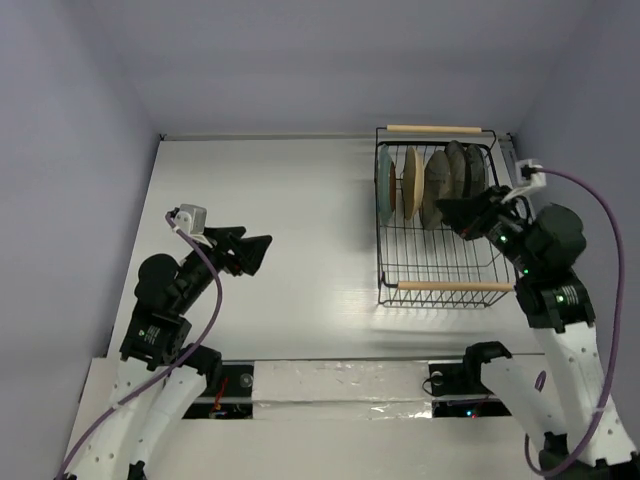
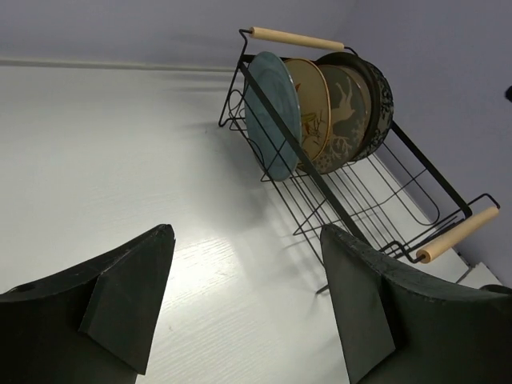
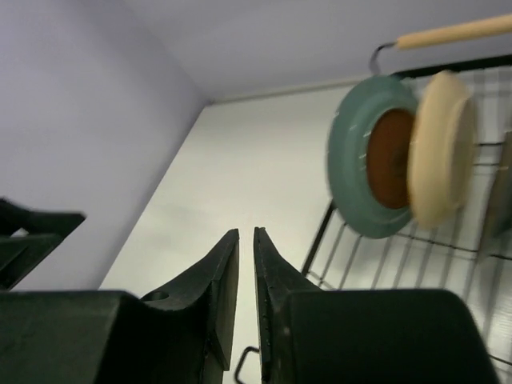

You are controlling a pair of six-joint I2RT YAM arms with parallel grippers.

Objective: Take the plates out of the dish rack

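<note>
Left gripper (image 1: 255,245): jaws spread wide, nothing between the fingers (image 2: 120,296), poised over the bare white table (image 1: 290,190). Ahead of these jaws and off to their right stands the black wire dish rack (image 2: 320,178) with its pale wooden handles (image 2: 298,38).

Five plates stand on edge at the rack's far end. Nearest the left jaws is the teal plate (image 2: 270,112), then the dark-rimmed beige plate (image 2: 314,104), the brown-grey plate with white drawing (image 2: 346,108) and two more, one of them floral-rimmed.

Right gripper (image 3: 246,232): jaws nearly closed, only a narrow slit between the fingers, holding nothing. From above its tips lie over the rack, just beside the plates. In its wrist view, which is blurred, the teal and beige plates sit ahead and to the right.
</note>
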